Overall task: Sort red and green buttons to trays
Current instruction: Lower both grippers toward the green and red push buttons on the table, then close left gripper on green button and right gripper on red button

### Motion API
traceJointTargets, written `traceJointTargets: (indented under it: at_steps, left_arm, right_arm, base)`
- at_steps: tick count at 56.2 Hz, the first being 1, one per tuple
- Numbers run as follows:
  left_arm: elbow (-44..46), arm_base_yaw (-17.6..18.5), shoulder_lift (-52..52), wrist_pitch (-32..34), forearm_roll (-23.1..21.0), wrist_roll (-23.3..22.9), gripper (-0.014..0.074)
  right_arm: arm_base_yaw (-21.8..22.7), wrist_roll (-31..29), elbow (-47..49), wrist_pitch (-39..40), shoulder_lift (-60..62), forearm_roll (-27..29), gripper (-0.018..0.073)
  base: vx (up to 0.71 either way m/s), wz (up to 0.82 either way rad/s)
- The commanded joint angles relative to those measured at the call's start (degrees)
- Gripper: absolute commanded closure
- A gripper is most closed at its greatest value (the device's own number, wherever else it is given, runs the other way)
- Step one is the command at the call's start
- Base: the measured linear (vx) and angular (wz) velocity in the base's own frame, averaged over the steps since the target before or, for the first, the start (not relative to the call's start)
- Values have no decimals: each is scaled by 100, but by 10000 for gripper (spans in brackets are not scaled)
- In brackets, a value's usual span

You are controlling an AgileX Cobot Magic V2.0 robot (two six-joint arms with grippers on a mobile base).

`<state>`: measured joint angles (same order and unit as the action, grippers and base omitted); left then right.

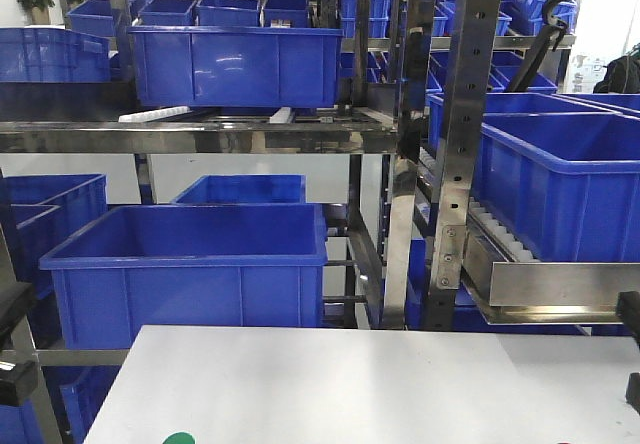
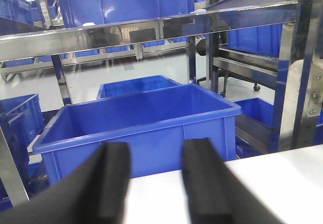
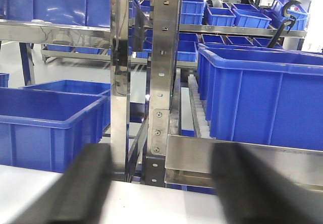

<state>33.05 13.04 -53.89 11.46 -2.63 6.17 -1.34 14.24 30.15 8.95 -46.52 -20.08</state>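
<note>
A sliver of a green button (image 1: 178, 438) shows at the bottom edge of the white table (image 1: 380, 384) in the front view. A sliver of a red button shows there too, and no tray is in view. My left gripper (image 2: 155, 156) is open and empty, its black fingers (image 2: 113, 178) level over the table and aimed at a blue bin. My right gripper (image 3: 164, 163) is open wide and empty, its fingers (image 3: 86, 183) above the table, facing the steel rack. In the front view only dark arm parts show, at the left edge (image 1: 12, 344) and the right edge (image 1: 630, 349).
A large blue bin (image 1: 190, 264) stands just beyond the table's far edge, also in the left wrist view (image 2: 141, 123). A steel rack (image 1: 445, 144) with several blue bins rises behind. A big blue bin (image 3: 262, 98) sits on its right shelf.
</note>
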Motion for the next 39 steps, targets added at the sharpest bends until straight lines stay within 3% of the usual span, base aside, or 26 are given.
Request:
traceJointTargets:
  at_steps: [1,13,18,29,35,39]
  left_arm:
    - [214,1,51,489,-8,-11,102]
    - [200,1,51,-13,-9,-33,91]
    - [20,1,51,-227,-9,-33,102]
    - [-828,1,51,433,-9,-33,146]
    - [-1173,1,51,768,-9,-33,165]
    - [-1275,1,51,893,-9,-33,174]
  right_arm:
    - [14,-28,217,553,22,-23,-99]
    - [14,2,-180,1121,-88,206,-99]
    - [14,-22,-971,1991,-286,206,-67]
    - [14,-318,-2748,3904,-1121,322,-15]
    - [14,-619,-3193,4617,-1683,1018,-15]
    - [14,-895,-3266,4668,-2084,1597,-15]
  base:
    - [0,0]
    - [0,0]
    - [0,0]
    - [0,0]
    - [0,0]
    - [0,0]
